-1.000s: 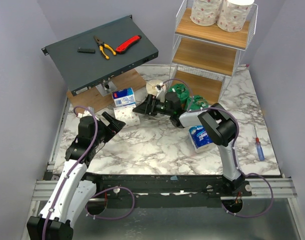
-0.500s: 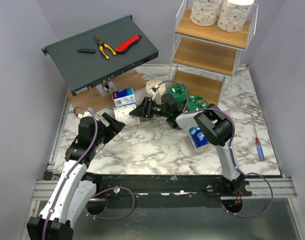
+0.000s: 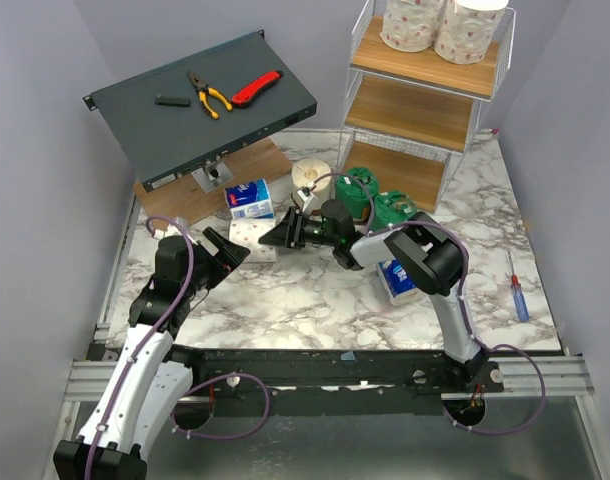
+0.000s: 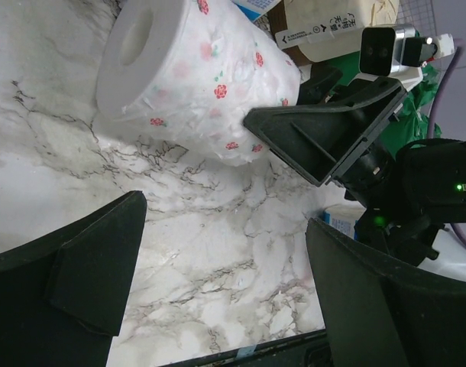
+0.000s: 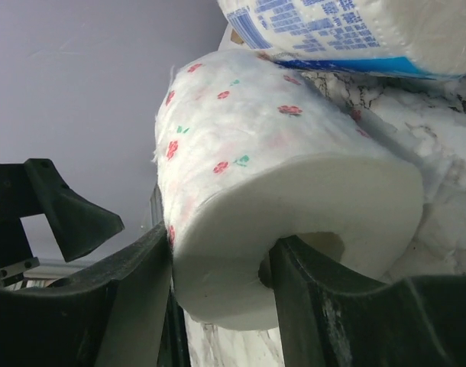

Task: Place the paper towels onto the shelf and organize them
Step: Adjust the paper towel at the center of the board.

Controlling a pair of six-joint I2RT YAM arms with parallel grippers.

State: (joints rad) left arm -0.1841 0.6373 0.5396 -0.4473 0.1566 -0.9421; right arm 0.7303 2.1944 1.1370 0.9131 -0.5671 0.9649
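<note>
Right gripper [image 3: 273,238]: closed on the wall of the printed roll [image 4: 195,76]. In the right wrist view, 1 finger presses the outer surface and the other sits at the core hole.
Right arm: stretched low across the table [image 3: 315,300] toward the left, with its wrist near the green-wrapped rolls [image 3: 361,185].
Printed roll: white with small pink flowers, lying on its side on the marble. It is left of table centre, in front of the slanted box [image 3: 185,120].
Left gripper [image 3: 225,257]: fingers wide apart, holding nothing. The printed roll lies just ahead of the fingertips, not between them.
Rear blue-and-white pack [image 3: 250,198]: on the table, against the far side of the printed roll.
Near blue-and-white pack [image 3: 397,280]: on the table, partly hidden by the right arm.
Cream roll [image 3: 309,176]: upright on the table, just left of the green-wrapped rolls.
Green-wrapped rolls: 2, side by side on the table in front of the bottom tier of the shelf [image 3: 415,112].
Shelf: white wire frame with 3 wooden tiers, at the far right of the table.
Top-tier rolls [image 3: 413,22]: 2 printed rolls, upright, side by side on the top tier.
Slanted box: dark grey, tilted, at the far left. It carries the pliers [image 3: 208,95], the red knife [image 3: 255,88] and a small black block [image 3: 171,100].
Screwdriver [image 3: 518,290]: flat on the table near the right edge, well apart from both grippers.
</note>
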